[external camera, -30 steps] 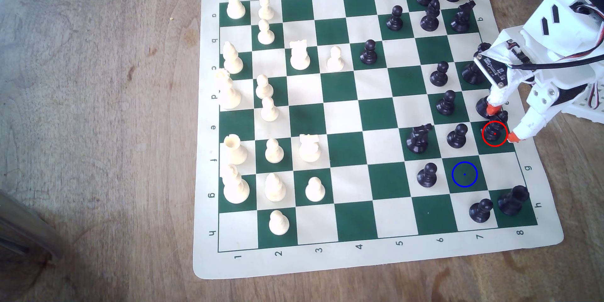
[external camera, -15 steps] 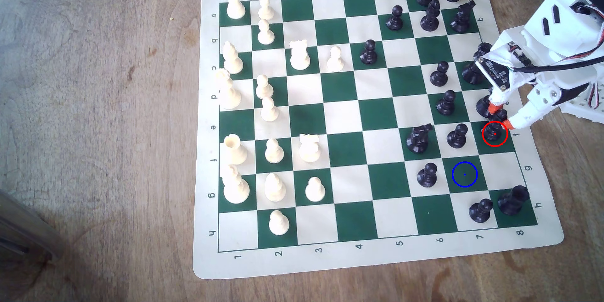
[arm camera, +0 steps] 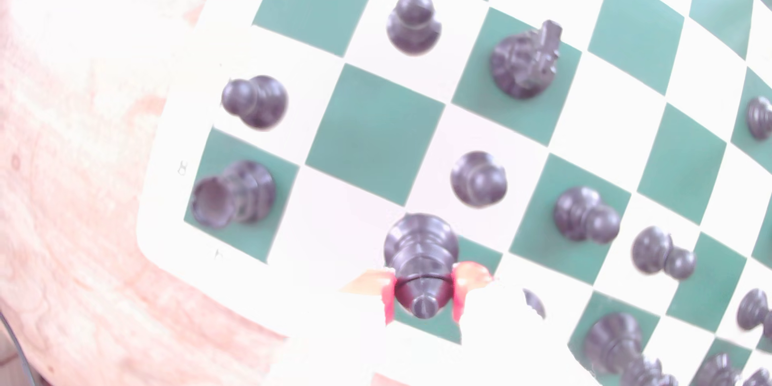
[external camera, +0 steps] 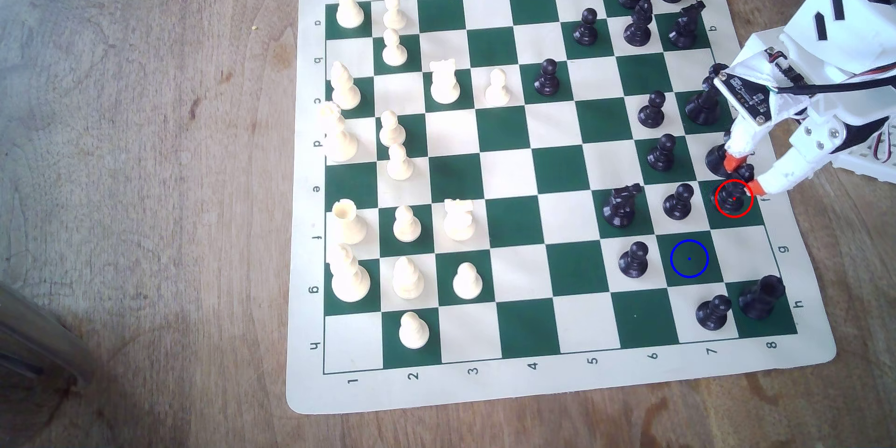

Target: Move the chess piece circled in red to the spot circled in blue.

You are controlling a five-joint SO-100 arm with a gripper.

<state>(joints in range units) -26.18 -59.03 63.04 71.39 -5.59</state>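
So we're at the grab step here: the gripper (external camera: 741, 174) has its two orange tips on either side of the black bishop's (external camera: 732, 198) head, over on the exterior view's right edge of the board (external camera: 533, 380). In the wrist view the bishop (arm camera: 422, 252) sits right between the orange pads (arm camera: 461, 294), and they look pressed against the head, though that shot is washed out enough that we can't swear the pinch is fully tight. The bishop's base is still down on its dark square inside the red ring. The blue-ringed square (external camera: 689, 259) is one square diagonally away, nearer the camera and to the left, and it's free. Next we'd want a straight lift first, since a black pawn (external camera: 679, 203) stands just beside the bishop and another pawn (external camera: 634, 261) flanks the target.
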